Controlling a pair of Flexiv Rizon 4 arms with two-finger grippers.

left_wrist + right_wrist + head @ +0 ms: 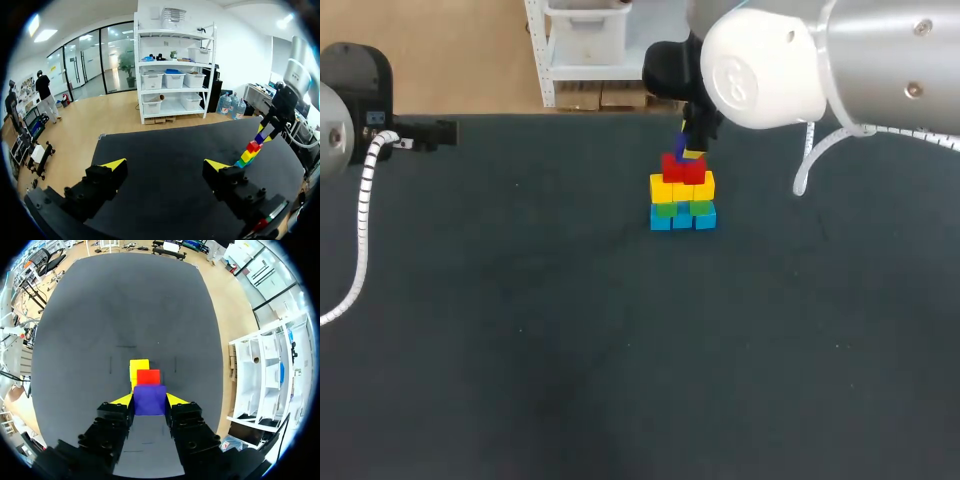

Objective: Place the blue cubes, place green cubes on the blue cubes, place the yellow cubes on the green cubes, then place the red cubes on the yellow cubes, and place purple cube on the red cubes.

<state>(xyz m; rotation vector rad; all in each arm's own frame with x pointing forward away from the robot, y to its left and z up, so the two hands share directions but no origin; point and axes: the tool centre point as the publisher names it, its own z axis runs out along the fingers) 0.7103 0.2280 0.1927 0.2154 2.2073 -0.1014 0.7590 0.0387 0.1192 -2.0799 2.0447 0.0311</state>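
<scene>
Head view: the stack [682, 195] stands toward the far side of the desk [520, 330], a little right of the middle; blue cubes [682, 219] form the base, green cubes [679, 208] sit on them, yellow cubes [682, 187] come next, and red cubes [683, 168] are on top. The right arm [770, 60] comes in from the right and holds the right end effector [690, 150] directly over the red layer; the purple cube [682, 147] shows only as a dark sliver in it, and whether it already touches the red cubes cannot be told here. The left arm [350, 90] sits at the far left, well apart from the stack.

Left wrist view: the left end effector [165, 167] is spread wide with nothing between its fingers; the stack [248, 152] rises ahead of it and off beyond one finger, with the purple cube [260, 137] just above the red layer.

Right wrist view: the right end effector [149, 402] is clamped on the purple cube [149, 396] from both sides, its yellow tips flat against the cube's flanks; beyond the cube a red cube [148, 376] and a yellow cube [139, 366] peek out, so the purple cube looks somewhat off-centre over them.

Risks, as I judge them: the seat is narrow, so a release while off-centre could let the cube tip off the red layer; the cubes look loose, so a hard press or sideways nudge could topple the tower; opening fingers might clip a red cube or drag the purple one askew.
</scene>
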